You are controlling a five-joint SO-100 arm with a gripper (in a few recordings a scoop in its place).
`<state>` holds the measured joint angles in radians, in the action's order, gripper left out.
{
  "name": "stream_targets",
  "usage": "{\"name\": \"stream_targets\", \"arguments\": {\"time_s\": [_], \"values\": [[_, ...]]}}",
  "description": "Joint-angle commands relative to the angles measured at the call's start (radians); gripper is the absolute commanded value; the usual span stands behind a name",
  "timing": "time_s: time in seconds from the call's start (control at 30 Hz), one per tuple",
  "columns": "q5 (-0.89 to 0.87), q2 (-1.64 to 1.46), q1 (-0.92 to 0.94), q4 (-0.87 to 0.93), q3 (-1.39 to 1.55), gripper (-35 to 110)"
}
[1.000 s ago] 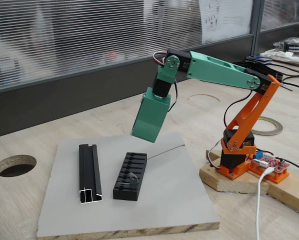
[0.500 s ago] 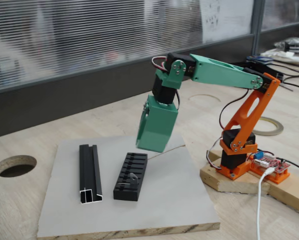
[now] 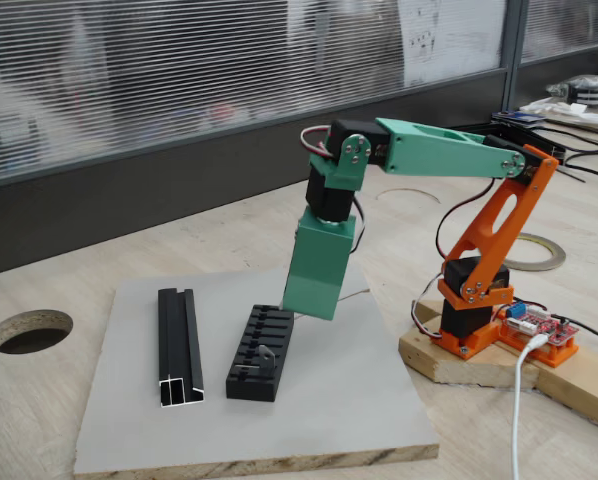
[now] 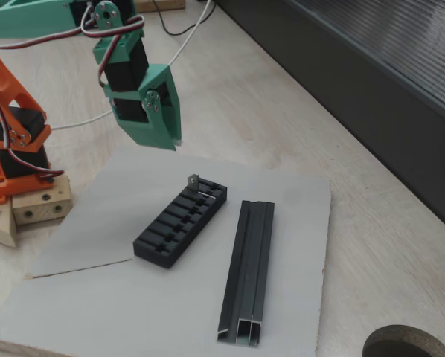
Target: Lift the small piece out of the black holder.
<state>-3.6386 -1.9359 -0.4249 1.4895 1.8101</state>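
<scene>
One gripper (image 3: 312, 305) hangs above the black holder (image 3: 260, 352).

Orange-and-green arm (image 3: 434, 145), black servos, red-white cables, silver screws.

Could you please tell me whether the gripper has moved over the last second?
Yes. In a fixed view the gripper has come down and shifted right, from above the grey board's far edge to just over the far end of the black holder.
</scene>
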Motion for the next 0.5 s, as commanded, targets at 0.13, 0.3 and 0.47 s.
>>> {"name": "stream_targets", "arguments": {"time_s": [0.13,0.3,0.47], "values": [[-0.02,-0.015,-0.021,-0.029,0.009,11],[-0.02,0.023,-0.021,-0.143,0.012,11],[-0.025,0.072,-0.089,-0.144,0.008,11]]}}
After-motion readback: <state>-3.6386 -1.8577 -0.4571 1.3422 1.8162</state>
